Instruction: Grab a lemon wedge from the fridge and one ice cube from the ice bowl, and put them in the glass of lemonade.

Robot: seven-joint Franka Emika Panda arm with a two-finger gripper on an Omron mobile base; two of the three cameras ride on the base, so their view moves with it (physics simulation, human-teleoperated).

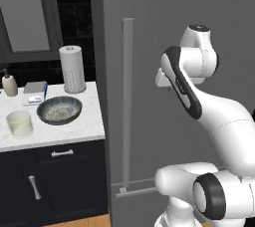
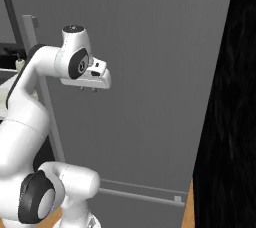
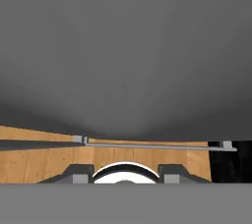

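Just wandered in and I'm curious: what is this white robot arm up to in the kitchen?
The gripper hangs empty in front of the closed fridge, right of its handle and touching nothing. On the counter to the left wait the ice bowl and the glass of lemonade. Nothing has been fetched yet.

Glossy white rounded arm (image 1: 226, 126) segments with dark grey joint bands.
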